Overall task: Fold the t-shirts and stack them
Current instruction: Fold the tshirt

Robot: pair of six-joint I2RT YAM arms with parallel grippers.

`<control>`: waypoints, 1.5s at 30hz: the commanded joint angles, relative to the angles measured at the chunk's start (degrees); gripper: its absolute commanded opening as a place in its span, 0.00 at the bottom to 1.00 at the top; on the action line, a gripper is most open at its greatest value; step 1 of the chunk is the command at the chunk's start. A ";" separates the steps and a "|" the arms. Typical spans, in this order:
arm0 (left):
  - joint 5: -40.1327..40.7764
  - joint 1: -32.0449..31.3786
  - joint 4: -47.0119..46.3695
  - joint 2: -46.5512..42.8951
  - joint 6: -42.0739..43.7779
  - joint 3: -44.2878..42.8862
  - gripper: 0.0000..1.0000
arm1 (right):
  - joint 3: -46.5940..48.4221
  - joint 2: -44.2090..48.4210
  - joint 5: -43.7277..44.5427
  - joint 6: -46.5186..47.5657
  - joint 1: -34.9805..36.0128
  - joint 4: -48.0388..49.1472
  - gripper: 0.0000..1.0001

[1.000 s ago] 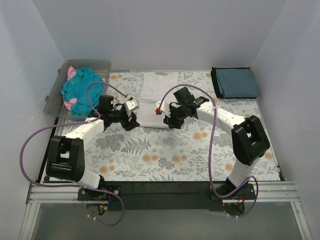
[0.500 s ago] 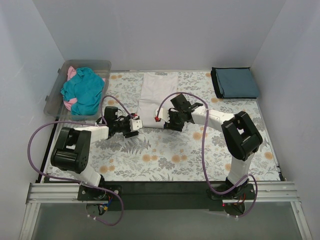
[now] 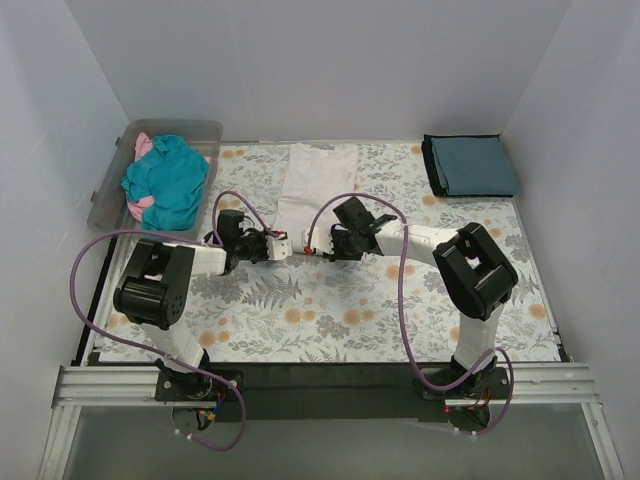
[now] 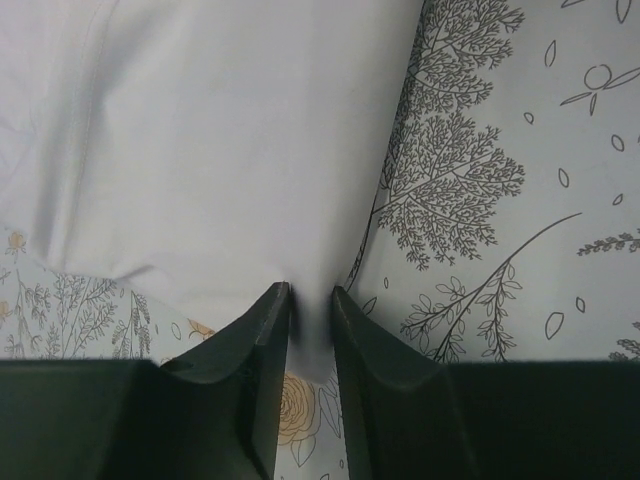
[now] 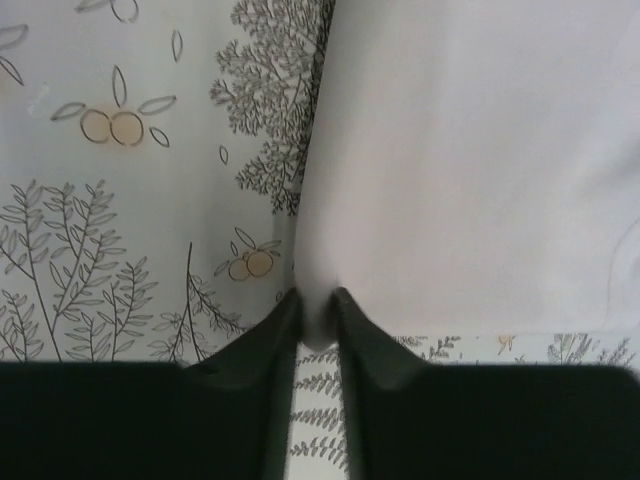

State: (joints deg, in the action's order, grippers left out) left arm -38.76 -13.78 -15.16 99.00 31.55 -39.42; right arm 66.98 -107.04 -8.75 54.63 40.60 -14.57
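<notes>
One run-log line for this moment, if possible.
left gripper: shut on white tee | right gripper: shut on white tee | blue tee: folded, far right | teal tee, pink tee: in bin

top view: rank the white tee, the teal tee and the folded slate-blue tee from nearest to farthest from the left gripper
1. white tee: centre of the table, its near edge pinched in the left gripper.
2. teal tee: far left, heaped in the clear bin.
3. slate-blue tee: far right corner, folded flat.
</notes>
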 commanded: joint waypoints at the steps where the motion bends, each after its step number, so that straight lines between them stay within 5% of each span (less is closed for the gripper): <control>1: 2.29 -0.11 1.79 -1.43 -0.43 1.19 0.21 | -0.97 -1.77 2.16 0.39 0.01 1.30 0.19; 3: 1.33 -0.02 6.87 -2.58 -0.18 0.57 0.13 | -0.71 -1.15 2.60 -0.49 0.01 1.21 0.02; 8: -3.24 -0.11 18.20 -10.57 -2.36 -0.92 0.00 | -0.36 5.17 1.20 -0.05 -0.17 -2.56 0.01; 19: -7.46 -0.11 44.41 -21.64 -5.80 -9.18 0.00 | 6.67 16.50 -8.99 -4.35 -0.79 -21.27 0.01; 24: -8.70 -0.63 59.77 -30.08 1.83 -7.43 0.00 | -0.25 23.27 -13.74 -6.29 0.44 -24.10 0.01; 33: -13.44 -6.52 81.14 -41.52 0.10 -13.13 0.00 | -1.25 32.86 -20.24 -5.49 5.37 -32.44 0.01; 37: -10.91 -6.35 81.08 -36.10 -7.10 -20.33 0.00 | 5.51 29.98 -20.77 -3.76 3.88 -33.68 0.01; 45: -13.09 4.71 71.34 -12.38 -4.57 -31.15 0.00 | 19.31 11.62 -23.32 3.28 -5.35 -33.69 0.01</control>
State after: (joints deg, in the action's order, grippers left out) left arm -50.59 -12.34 61.36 80.31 27.31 -68.53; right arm 81.01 -89.73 -30.09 54.30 38.09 -47.31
